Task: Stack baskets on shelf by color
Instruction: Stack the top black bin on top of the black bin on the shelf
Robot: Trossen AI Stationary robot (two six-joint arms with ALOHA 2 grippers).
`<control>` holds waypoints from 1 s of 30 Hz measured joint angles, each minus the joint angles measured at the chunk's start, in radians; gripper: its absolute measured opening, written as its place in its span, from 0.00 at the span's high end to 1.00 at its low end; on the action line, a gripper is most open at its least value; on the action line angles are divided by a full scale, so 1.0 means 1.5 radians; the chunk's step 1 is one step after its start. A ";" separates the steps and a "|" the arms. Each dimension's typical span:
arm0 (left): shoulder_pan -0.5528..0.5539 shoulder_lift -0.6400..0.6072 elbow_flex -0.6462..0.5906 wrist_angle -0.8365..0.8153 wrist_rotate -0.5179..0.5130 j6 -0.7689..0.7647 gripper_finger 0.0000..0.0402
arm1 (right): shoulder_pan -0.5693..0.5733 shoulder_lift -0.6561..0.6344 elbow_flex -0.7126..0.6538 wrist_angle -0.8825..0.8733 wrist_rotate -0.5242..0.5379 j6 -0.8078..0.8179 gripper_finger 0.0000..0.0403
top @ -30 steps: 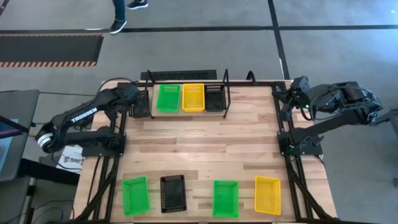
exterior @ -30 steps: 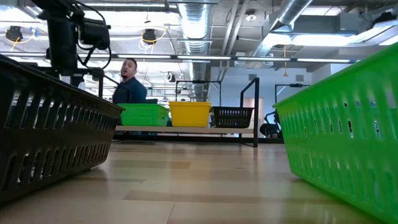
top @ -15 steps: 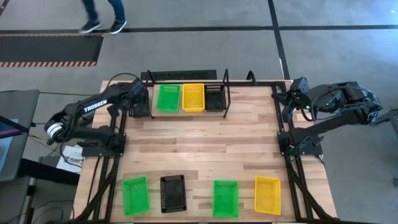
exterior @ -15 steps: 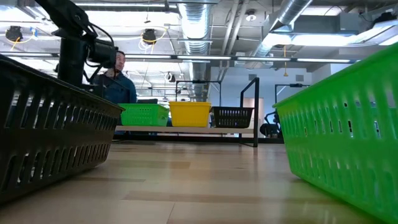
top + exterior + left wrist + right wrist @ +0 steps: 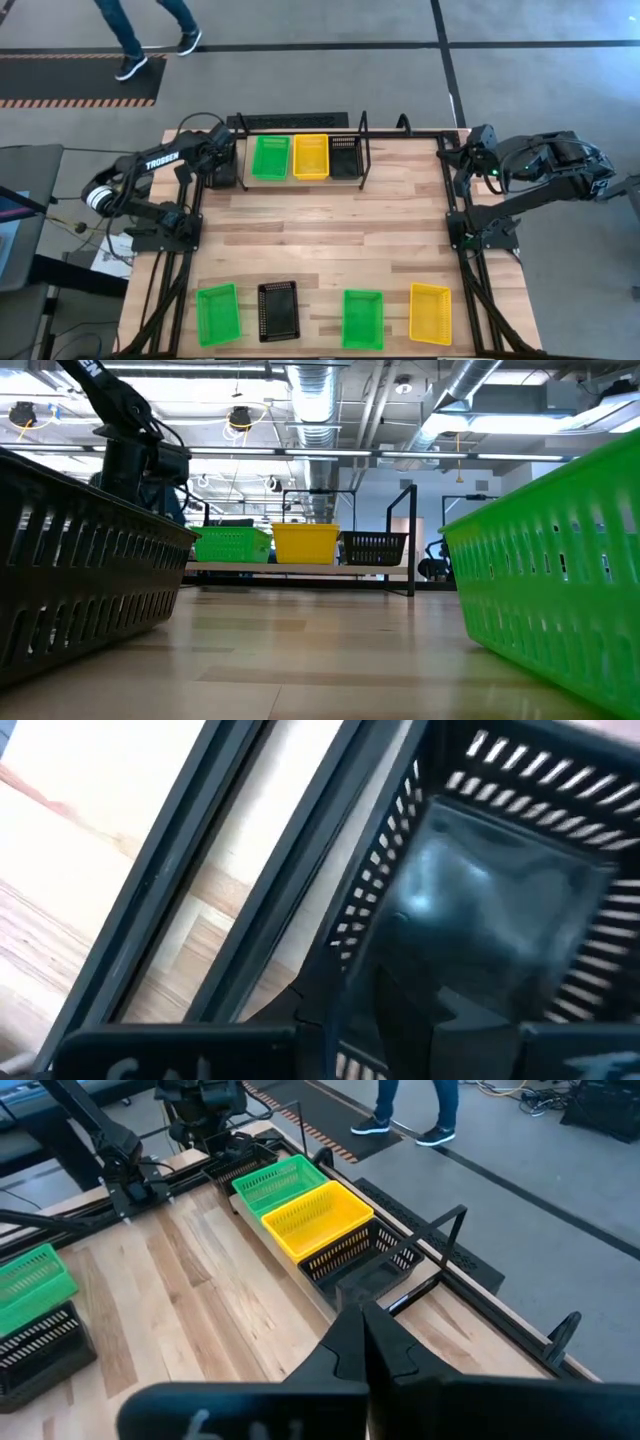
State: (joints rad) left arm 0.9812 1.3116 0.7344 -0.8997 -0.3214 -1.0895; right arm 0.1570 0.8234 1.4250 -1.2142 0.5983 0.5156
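A black basket [image 5: 226, 170] stands on the tabletop at the far left corner, just left of the shelf [image 5: 300, 568]. My left gripper [image 5: 221, 158] holds it by the wall; the left wrist view looks down into its mesh walls [image 5: 400, 870]. The shelf carries a green basket [image 5: 270, 157], a yellow basket [image 5: 311, 156] and a black basket [image 5: 344, 157], side by side on their bottoms. My right gripper [image 5: 365, 1320] is shut and waits off the table's far right corner [image 5: 472, 158].
Along the near edge stand a green basket [image 5: 217, 314], a black basket [image 5: 278, 311], a second green basket [image 5: 363, 319] and a yellow basket [image 5: 430, 313]. The shelf's wire end loop [image 5: 363, 150] rises beside the black basket. A person [image 5: 150, 25] walks beyond the far edge.
My left gripper has come down with the black basket at the far left corner, and its arm has drawn in toward the far edge. The basket has been lowered to the tabletop. The person behind the table has walked toward the left.
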 joint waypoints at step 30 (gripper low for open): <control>0.009 0.024 0.063 -0.087 -0.029 0.164 0.60 | -0.001 0.001 0.000 0.003 0.001 0.006 1.00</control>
State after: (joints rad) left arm 0.9951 1.3481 0.8295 -1.0307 -0.3647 -0.8429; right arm 0.1558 0.8246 1.4250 -1.2103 0.5995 0.5246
